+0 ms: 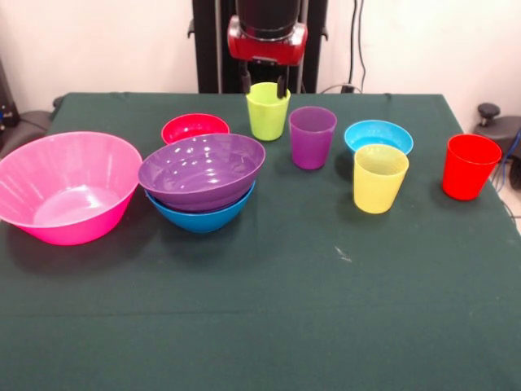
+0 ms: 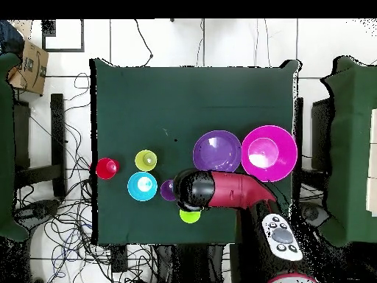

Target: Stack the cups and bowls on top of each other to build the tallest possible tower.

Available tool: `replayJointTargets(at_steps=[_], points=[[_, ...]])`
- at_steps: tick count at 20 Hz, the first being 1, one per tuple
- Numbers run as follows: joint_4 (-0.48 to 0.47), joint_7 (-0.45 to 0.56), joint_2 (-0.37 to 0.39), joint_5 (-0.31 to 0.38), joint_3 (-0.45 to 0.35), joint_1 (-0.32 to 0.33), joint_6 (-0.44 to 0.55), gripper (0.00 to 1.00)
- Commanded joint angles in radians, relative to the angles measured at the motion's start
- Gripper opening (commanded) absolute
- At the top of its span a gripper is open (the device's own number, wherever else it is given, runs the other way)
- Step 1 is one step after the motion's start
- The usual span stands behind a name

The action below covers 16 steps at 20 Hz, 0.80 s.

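From the front, the robot's tool [image 1: 264,84] is hanging over the lime green plastic cup [image 1: 267,112], its two dark tips spread, one at each side of the rim. The shiny purple bowl [image 1: 202,171] is sitting tilted inside the blue bowl [image 1: 201,216]. The big smooth pink bowl [image 1: 67,186] is standing beside them on the dark green worktop [image 1: 260,309]. From overhead, the red arm [image 2: 232,191] is covering part of the green cup [image 2: 189,216].

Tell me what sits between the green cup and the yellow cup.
The purple cup stands between the green cup and the yellow cup, touching neither; the front view shows it.
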<state>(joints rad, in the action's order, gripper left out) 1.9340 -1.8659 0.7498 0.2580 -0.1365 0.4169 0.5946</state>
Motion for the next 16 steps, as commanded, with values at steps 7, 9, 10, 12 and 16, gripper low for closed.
replayJointTargets(at_steps=[7, 9, 10, 12, 16], points=[[0.037, 0.004, -0.165, 0.145, -0.06, 0.004, -0.188, 1.0], [0.042, 0.008, -0.148, 0.14, -0.067, 0.01, -0.167, 1.0], [0.045, 0.009, -0.14, 0.137, -0.069, 0.011, -0.159, 1.0], [0.053, 0.012, -0.123, 0.13, -0.073, 0.014, -0.144, 1.0], [0.057, 0.027, -0.108, 0.131, -0.077, 0.028, -0.13, 1.0]])
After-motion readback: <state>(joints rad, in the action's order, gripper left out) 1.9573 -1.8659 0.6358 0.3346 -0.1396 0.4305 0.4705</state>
